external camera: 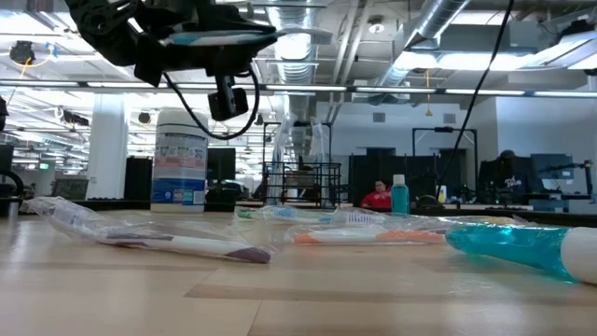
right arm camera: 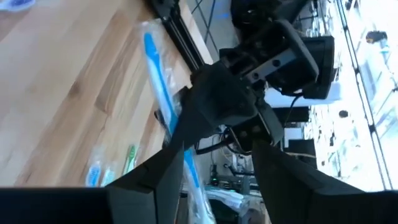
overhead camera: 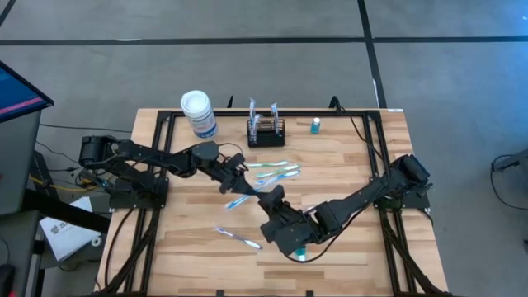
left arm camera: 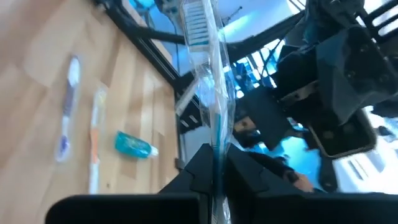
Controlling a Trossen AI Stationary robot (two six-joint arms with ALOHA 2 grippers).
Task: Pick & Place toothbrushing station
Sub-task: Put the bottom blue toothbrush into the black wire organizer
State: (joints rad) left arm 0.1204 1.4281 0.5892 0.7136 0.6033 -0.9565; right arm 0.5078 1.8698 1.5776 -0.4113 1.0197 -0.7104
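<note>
Wooden tabletop from above: the wire basket [overhead camera: 266,132] stands at the far edge, centre, beside a white-lidded canister [overhead camera: 199,113]. Mid-table, the left gripper [overhead camera: 238,183] is clamped on a wrapped blue toothbrush [overhead camera: 241,200]; the right gripper [overhead camera: 272,200] is spread beside it, holding nothing. Low view: the basket [external camera: 300,183] is far back. Left wrist view: the toothbrush [left arm camera: 208,93] runs out from pinched fingers. Best turned upright and lowered end-first into the basket.

You have a pale, smooth wooden plank table [overhead camera: 346,165] with a matt finish. The blue plastic toothbrush [left arm camera: 214,118] sits in glossy clear wrap; the small black basket [overhead camera: 266,132] is wire mesh.
</note>
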